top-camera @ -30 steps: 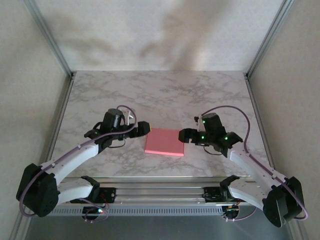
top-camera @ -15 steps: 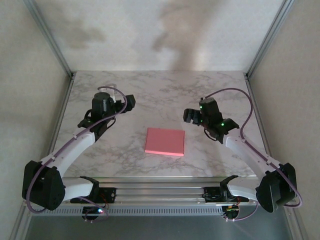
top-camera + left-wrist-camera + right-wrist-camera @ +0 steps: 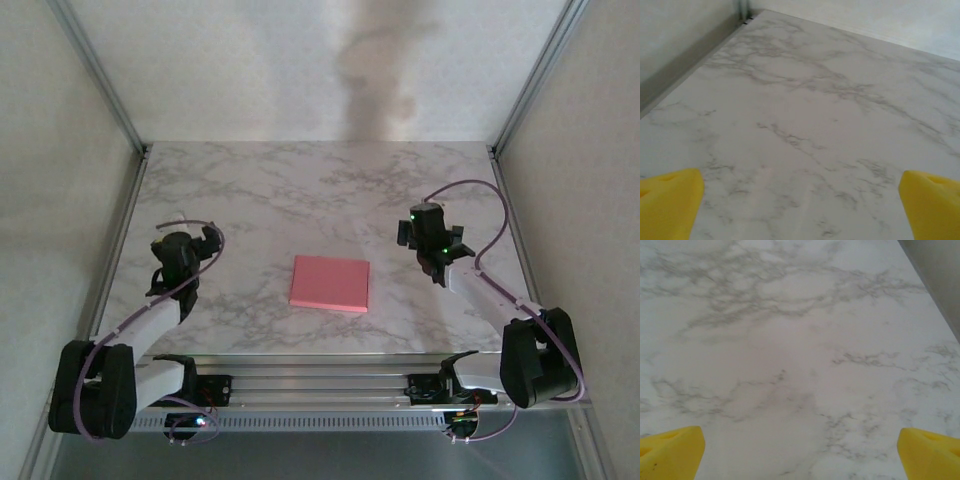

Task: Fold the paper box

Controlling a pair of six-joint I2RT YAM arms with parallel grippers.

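The paper box lies flat, pink side up, near the desk's front edge, between the two pincers and well apart from each. The left pincer and right pincer both stand spread wide over bare marble.

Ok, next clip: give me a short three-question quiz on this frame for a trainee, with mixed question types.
1. True or false: the paper box lies flat, pink side up, with neither arm touching it.
2. The left gripper is: A open and empty; B shut on the box; C shut on nothing.
3. What shows between the fingertips of the right gripper?
Key: 1 true; 2 A; 3 bare marble table.
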